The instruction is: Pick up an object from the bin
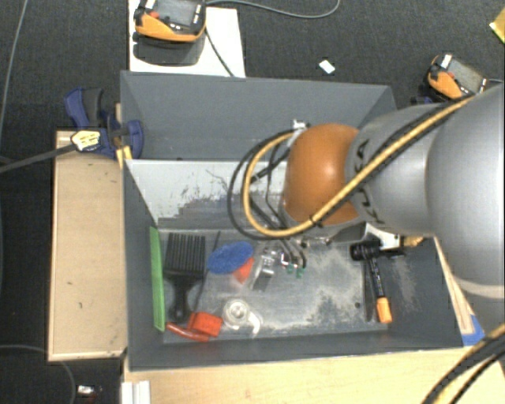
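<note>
We take this for a robotics lab or test workshop. A grey sheet-metal bin (260, 118) sits on a light wooden base over a dark carpeted floor (47, 71). A thick silver-grey robot arm (446, 181), with a rounded orange cover (319, 177) and looped black and yellow cables (251, 197), reaches in from the right. Beyond the far wall lies an orange-and-black handheld device (168, 20), with a second such device (454, 76) far right. A loose black lead (39, 155) crosses the carpet on the left.

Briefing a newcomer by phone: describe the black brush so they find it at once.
Look in the grey metal bin, at its left end beside the long green strip. The black square-headed brush lies there; nothing else nearby is black and ribbed.
</note>
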